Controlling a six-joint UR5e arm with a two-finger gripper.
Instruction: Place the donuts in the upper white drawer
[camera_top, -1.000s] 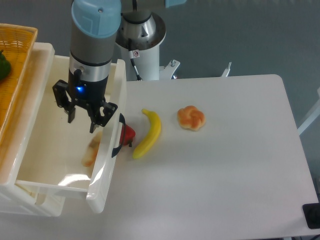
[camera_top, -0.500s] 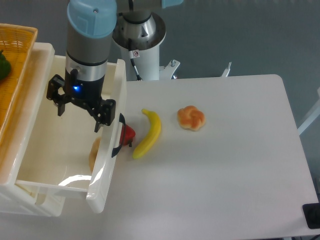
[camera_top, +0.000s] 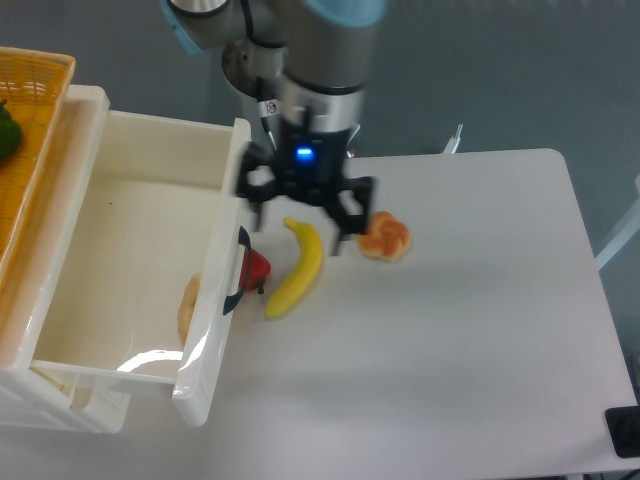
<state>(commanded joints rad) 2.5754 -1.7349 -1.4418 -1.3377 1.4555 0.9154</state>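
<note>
Golden-orange knotted bun (camera_top: 384, 237) on table (camera_top: 480, 330); pale ring (camera_top: 189, 306) in drawer (camera_top: 215, 310); pincer (camera_top: 300, 216) spread.

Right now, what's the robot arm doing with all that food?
The robot is putting donuts into the upper drawer. One pale donut already lies inside it, near the front wall. The gripper is open and empty, above the table between the drawer and the orange bun, which sits out on the table. A banana and a small red fruit lie beside the drawer.
</note>
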